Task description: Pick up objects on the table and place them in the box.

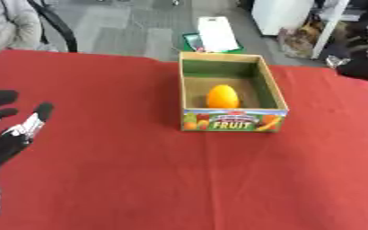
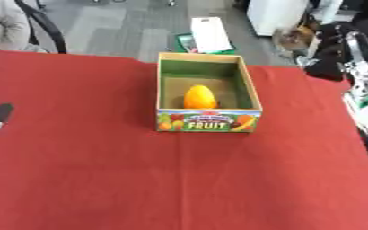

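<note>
Red cloth covers the table, and no loose objects are seen on it. One orange fruit is already placed inside the box at upper centre. At left edge the left hand is relaxed, holding nothing; the right hand is empty too.

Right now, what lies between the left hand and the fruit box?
Only bare red tablecloth between the left hand and the box, in the left eye view.
</note>
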